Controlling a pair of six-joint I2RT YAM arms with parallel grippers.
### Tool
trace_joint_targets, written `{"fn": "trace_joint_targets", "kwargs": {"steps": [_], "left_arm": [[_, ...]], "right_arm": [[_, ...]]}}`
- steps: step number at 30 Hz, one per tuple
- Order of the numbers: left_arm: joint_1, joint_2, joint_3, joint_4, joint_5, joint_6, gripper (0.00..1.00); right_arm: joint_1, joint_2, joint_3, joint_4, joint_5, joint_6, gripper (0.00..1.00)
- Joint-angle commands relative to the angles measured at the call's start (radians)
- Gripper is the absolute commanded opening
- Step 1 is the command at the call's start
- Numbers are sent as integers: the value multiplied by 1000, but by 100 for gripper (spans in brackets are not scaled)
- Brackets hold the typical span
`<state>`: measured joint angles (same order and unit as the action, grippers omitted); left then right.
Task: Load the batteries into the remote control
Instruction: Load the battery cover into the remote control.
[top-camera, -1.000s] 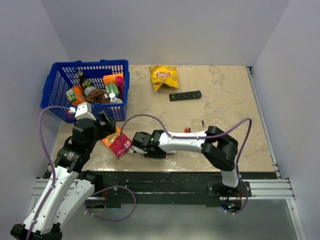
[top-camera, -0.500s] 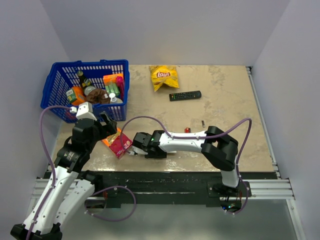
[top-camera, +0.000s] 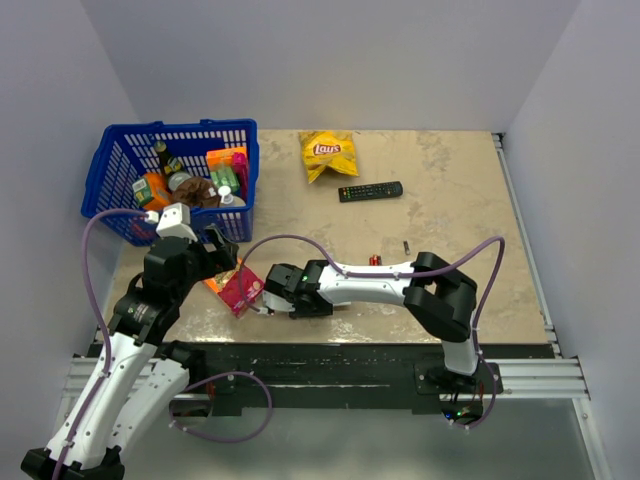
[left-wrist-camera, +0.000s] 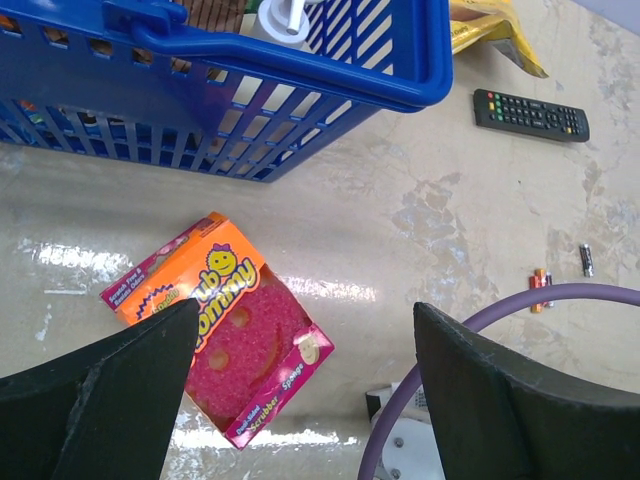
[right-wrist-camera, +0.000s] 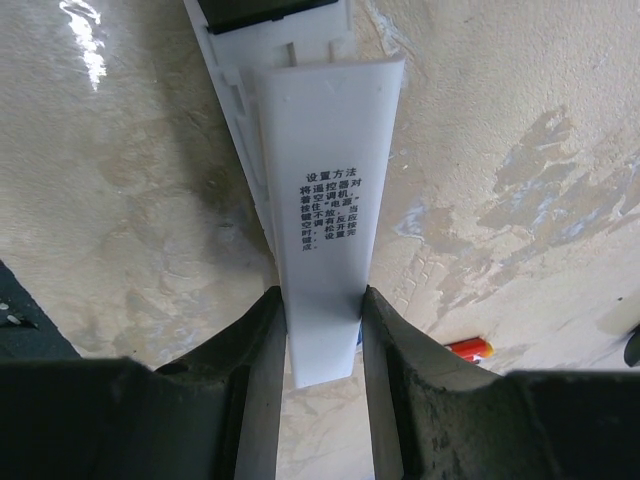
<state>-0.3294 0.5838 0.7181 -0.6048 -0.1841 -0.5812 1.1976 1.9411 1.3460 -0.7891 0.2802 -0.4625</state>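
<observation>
The white remote control (right-wrist-camera: 232, 92) lies on the table with its dark patch (right-wrist-camera: 268, 10) at the far end. Its white back strip (right-wrist-camera: 330, 160), printed with small text, lies along it. My right gripper (right-wrist-camera: 322, 300) is shut on the near end of that strip, a finger touching each long side. A red-orange battery (right-wrist-camera: 468, 348) lies just to the right. In the left wrist view more batteries (left-wrist-camera: 541, 277) lie at the right. My left gripper (left-wrist-camera: 305, 312) hangs open and empty over the table. From above, the right gripper (top-camera: 272, 296) is low at the front.
A pink and orange sponge package (left-wrist-camera: 225, 330) lies under my left gripper. The blue basket (top-camera: 120, 165) of groceries stands at the back left. A yellow chip bag (top-camera: 327, 152) and a black remote (top-camera: 370, 190) lie farther back. A purple cable (left-wrist-camera: 480, 310) loops near the right arm.
My right gripper has stayed in place at the front of the table and its jaws have narrowed onto the white strip. The left gripper has shifted slightly right and stays open.
</observation>
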Motion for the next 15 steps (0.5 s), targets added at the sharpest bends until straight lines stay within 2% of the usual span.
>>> {"fn": "trace_joint_targets", "kwargs": {"steps": [1, 9, 15], "left_arm": [[1, -7, 17, 48, 40, 37, 92], [3, 2, 9, 66, 89, 49, 92], [1, 13, 1, 79, 120, 58, 93]], "right_arm": [[7, -41, 22, 13, -61, -36, 18], [7, -34, 16, -12, -99, 2, 8], [7, -65, 4, 1, -47, 1, 9]]}}
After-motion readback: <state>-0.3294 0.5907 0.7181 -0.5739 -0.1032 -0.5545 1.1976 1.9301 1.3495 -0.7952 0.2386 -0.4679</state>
